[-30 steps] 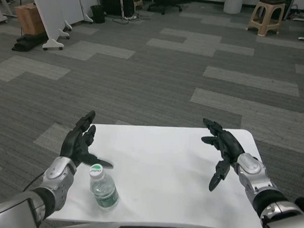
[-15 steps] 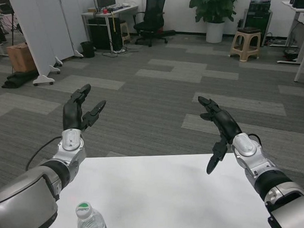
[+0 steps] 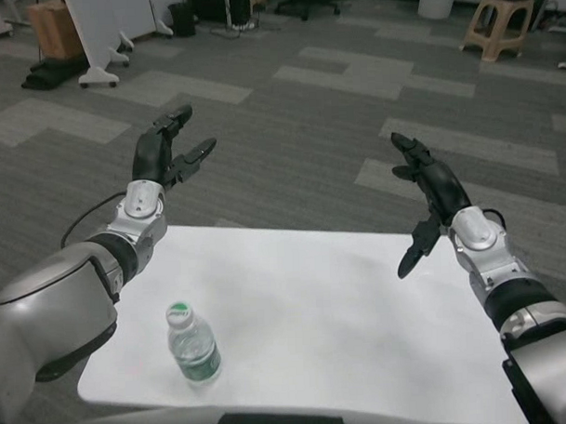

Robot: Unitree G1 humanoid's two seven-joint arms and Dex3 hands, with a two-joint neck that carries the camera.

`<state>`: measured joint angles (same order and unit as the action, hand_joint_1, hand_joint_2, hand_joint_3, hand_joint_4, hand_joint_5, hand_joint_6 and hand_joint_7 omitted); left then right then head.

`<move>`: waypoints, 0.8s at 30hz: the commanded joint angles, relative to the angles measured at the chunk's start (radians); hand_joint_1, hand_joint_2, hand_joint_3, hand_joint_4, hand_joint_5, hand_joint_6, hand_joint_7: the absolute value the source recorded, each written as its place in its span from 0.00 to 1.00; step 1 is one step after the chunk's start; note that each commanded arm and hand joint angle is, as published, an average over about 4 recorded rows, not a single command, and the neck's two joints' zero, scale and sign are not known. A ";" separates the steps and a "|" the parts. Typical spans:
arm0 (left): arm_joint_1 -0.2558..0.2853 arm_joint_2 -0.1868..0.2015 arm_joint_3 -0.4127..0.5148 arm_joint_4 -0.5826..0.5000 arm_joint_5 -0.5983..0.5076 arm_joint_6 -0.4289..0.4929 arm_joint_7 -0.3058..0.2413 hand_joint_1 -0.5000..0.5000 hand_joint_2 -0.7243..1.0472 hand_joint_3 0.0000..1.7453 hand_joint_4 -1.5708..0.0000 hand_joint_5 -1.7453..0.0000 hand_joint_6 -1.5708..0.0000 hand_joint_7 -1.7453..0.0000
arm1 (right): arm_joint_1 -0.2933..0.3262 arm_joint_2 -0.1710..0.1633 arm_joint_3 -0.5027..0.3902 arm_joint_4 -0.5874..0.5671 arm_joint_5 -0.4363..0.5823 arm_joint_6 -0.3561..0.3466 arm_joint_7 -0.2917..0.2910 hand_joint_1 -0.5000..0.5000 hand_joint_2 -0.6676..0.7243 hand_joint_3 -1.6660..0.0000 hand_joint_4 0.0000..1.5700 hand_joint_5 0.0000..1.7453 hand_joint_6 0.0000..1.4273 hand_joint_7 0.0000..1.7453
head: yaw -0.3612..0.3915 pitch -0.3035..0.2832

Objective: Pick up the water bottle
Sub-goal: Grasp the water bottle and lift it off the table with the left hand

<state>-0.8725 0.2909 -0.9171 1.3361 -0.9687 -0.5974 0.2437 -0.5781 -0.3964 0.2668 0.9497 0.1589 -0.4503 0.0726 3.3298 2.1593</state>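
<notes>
White table with water bottle on grey carpet.

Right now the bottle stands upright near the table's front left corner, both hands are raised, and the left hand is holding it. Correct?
Not quite. The head view shows the left hand holding nothing, fingers apart, raised beyond the table's far edge. The bottle stands upright near the front left corner, untouched; the right hand is raised too.

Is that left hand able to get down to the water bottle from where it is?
Probably yes. The left hand is raised beyond the table's far edge, fingers apart and holding nothing. The water bottle stands upright near the table's front left, on that arm's side, with nothing around it.
</notes>
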 commanded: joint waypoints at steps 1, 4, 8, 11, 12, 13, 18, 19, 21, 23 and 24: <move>0.056 0.033 0.010 -0.028 -0.005 0.011 -0.049 1.00 1.00 0.05 0.95 1.00 0.78 1.00 | 0.030 -0.009 0.000 0.003 0.007 0.005 0.013 0.17 0.91 0.90 0.00 0.50 0.00 0.04 | 0.025 -0.070; 0.097 0.043 0.037 -0.040 -0.007 0.010 -0.077 1.00 1.00 0.05 0.94 1.00 0.79 1.00 | 0.051 -0.006 -0.004 0.004 0.007 0.005 0.020 0.17 0.91 0.90 0.00 0.50 0.00 0.04 | 0.041 -0.107; 0.155 0.056 0.060 -0.071 -0.007 0.010 -0.126 1.00 1.00 0.05 0.93 1.00 0.81 1.00 | 0.085 0.004 -0.022 0.004 0.007 0.005 0.032 0.17 0.91 0.90 0.00 0.50 0.00 0.05 | 0.060 -0.121; 0.189 0.063 0.075 -0.096 -0.007 0.010 -0.145 1.00 1.00 0.05 0.93 1.00 0.80 1.00 | 0.094 0.007 -0.027 0.003 0.007 0.005 0.034 0.17 0.91 0.90 0.00 0.50 0.00 0.04 | 0.075 -0.127; 0.207 0.066 0.082 -0.107 -0.007 0.011 -0.156 1.00 1.00 0.05 0.93 1.00 0.80 1.00 | 0.098 0.008 -0.028 0.004 0.007 0.005 0.035 0.17 0.91 0.90 0.00 0.50 0.00 0.04 | 0.078 -0.127; 0.220 0.069 0.085 -0.114 -0.007 0.011 -0.164 1.00 1.00 0.05 0.93 1.00 0.79 1.00 | 0.099 0.009 -0.029 0.004 0.007 0.005 0.036 0.17 0.91 0.90 0.00 0.50 0.00 0.04 | 0.080 -0.126; 0.288 0.092 0.123 -0.127 -0.028 0.024 -0.244 1.00 1.00 0.04 0.95 1.00 0.75 1.00 | 0.102 0.013 -0.029 0.006 0.007 0.005 0.038 0.17 0.91 0.90 0.00 0.47 0.00 0.04 | 0.112 -0.074; 0.300 0.098 0.131 -0.127 -0.037 0.032 -0.264 1.00 1.00 0.05 0.95 1.00 0.73 1.00 | 0.103 0.014 -0.028 0.008 0.007 0.005 0.039 0.17 0.91 0.90 0.00 0.47 0.00 0.04 | 0.116 -0.066; 0.331 0.109 0.161 -0.126 -0.045 0.058 -0.301 1.00 1.00 0.05 0.95 1.00 0.72 1.00 | 0.103 0.016 -0.027 0.013 0.007 0.005 0.043 0.17 0.91 0.90 0.00 0.50 0.00 0.04 | 0.136 -0.043; 0.362 0.116 0.198 -0.125 -0.050 0.076 -0.323 1.00 1.00 0.05 0.93 1.00 0.73 1.00 | 0.103 0.018 -0.026 0.020 0.007 0.005 0.048 0.17 0.91 0.90 0.00 0.50 0.00 0.04 | 0.153 -0.023; 0.380 0.118 0.219 -0.125 -0.050 0.082 -0.332 1.00 1.00 0.05 0.92 1.00 0.73 1.00 | 0.103 0.019 -0.024 0.024 0.007 0.005 0.050 0.18 0.91 0.90 0.00 0.50 0.00 0.04 | 0.160 -0.014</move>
<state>-0.5191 0.3921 -0.7293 1.2091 -1.0115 -0.5319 -0.0738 -0.4737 -0.3791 0.2494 0.9628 0.1596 -0.4495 0.1179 3.4815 2.1351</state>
